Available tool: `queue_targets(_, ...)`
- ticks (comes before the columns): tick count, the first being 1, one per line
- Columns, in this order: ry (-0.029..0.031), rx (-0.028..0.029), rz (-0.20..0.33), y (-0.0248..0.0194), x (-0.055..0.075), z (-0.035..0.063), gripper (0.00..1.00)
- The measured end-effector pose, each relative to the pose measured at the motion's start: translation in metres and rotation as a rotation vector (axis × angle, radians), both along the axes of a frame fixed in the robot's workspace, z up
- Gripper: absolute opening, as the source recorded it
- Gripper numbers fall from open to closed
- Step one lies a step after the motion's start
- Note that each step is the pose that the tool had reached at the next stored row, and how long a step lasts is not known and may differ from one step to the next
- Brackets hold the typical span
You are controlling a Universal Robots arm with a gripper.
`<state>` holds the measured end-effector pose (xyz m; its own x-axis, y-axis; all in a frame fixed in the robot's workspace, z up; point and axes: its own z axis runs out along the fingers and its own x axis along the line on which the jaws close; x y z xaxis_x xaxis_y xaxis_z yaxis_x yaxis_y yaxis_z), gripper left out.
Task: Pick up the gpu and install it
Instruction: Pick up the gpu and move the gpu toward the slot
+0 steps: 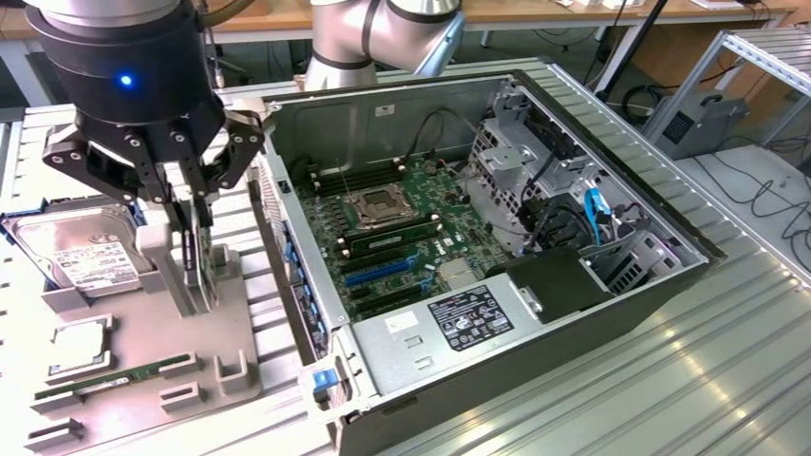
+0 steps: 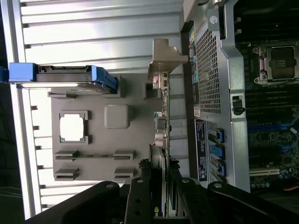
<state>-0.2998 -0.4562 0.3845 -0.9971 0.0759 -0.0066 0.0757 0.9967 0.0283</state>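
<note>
Clamps the gpu (image 1: 189,268) between the two fingers (image 2: 140,198) of the gripper (image 1: 190,237), pads against both faces of the thin dark card. Points straight down over the grey fixture tray (image 1: 133,318), just outside the open computer case (image 1: 659,285), beside its wall on the exterior view's left. Holds the card upright on its long edge, with the lower edge seated in a slotted stand on that tray and, as far as can be seen, not lifted clear of it. Shows, from the wrist, the card edge-on, running from the fingers to a silver bracket (image 2: 164,58) at its far end, close alongside the case's perforated wall (image 2: 208,70) without touching it. Carries, on the same tray and farther from the case than the card, a hard drive (image 1: 79,252) with a white label, a square processor chip (image 1: 79,344) and a slim green RAM stick (image 1: 108,380), each in its own recess. Exposes inside the case a green motherboard (image 1: 405,237) with blue expansion slots (image 1: 380,274). Rests, tray and case alike, on a ribbed metal surface (image 1: 709,380).
</note>
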Motion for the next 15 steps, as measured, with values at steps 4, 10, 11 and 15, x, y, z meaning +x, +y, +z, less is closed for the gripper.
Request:
queue_targets(4, 0.0001, -0.0001, 0.0, 0.0, 0.0, 0.004, 0.26)
queue_targets(10, -0.0001, 0.0, 0.0, 0.0, 0.0, 0.0087, 0.26)
queue_targets(11, 0.0, 0.0, 0.0, 0.0, 0.0, 0.0096, 0.26)
queue_targets(15, -0.0001, 0.0, 0.0, 0.0, 0.0, 0.0131, 0.26)
